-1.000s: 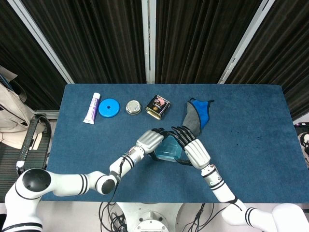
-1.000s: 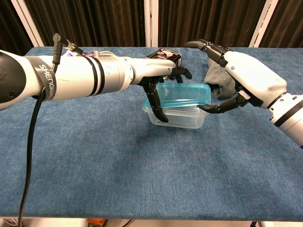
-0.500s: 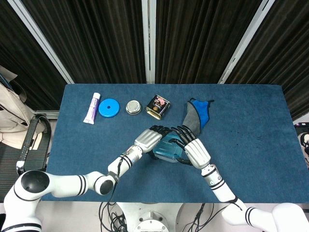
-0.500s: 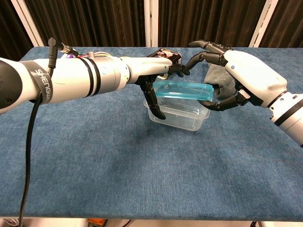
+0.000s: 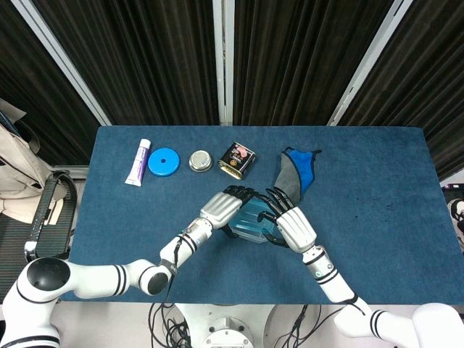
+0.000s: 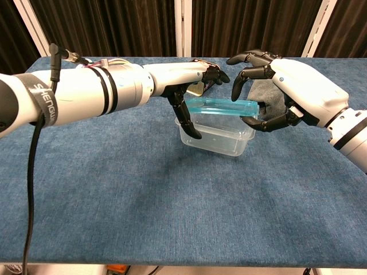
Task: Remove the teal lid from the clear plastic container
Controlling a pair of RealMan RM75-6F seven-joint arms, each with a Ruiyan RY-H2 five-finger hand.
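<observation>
Lid [image 6: 221, 107] now lifted clear of container [image 6: 215, 134] vs 1 s ago, gripped by right hand [image 6: 275, 94] at 3 o'clock; left hand [image 6: 186, 86] open at container. Removal nearly done.

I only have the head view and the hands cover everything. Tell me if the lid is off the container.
Observer: In the chest view, the lid is raised above the rim of the container, with a gap showing at its left end.
Operator: Say which hand has the lid.
Observer: The right hand pinches the lid's right end, thumb beneath and fingers above.
Operator: Report the left hand.
Observer: The left hand is open at the container, with its thumb running down the near left corner.
</observation>
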